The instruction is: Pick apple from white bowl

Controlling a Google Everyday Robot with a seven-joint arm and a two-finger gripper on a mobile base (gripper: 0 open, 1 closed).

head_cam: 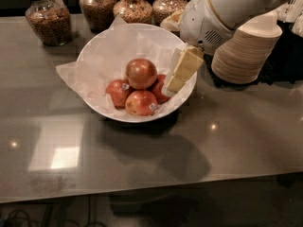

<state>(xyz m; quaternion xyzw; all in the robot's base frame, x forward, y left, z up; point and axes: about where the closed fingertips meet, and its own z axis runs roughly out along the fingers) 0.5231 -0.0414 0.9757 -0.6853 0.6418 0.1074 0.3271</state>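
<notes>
**Spotter:** Gripper?

**Me:** The gripper (176,77) is centre-right of frame, tilted down inside the right rim of the white bowl (102,51), just beside the fruit. I cannot tell how far open it is. I see nothing in its hold.

**Spotter:** The apple?

**Me:** The apple (141,73) sits mid-bowl on top of three smaller apples (141,103). Two of those show white stickers. Crinkled white paper (71,74) lines the bowl and spills past its left rim.

**Spotter:** Other containers?

**Me:** A stack of tan paper bowls (244,56) is at upper right, partly behind the white arm (227,8). Four glass jars (49,19) stand along the top edge with brownish, grainy fill. I can't make out what it is.

**Spotter:** Surface?

**Me:** A dark, glossy countertop (236,136), with light reflections at lower left. The jar tops are cut off by the frame. The rightmost small apple is mostly hidden behind the gripper.
</notes>
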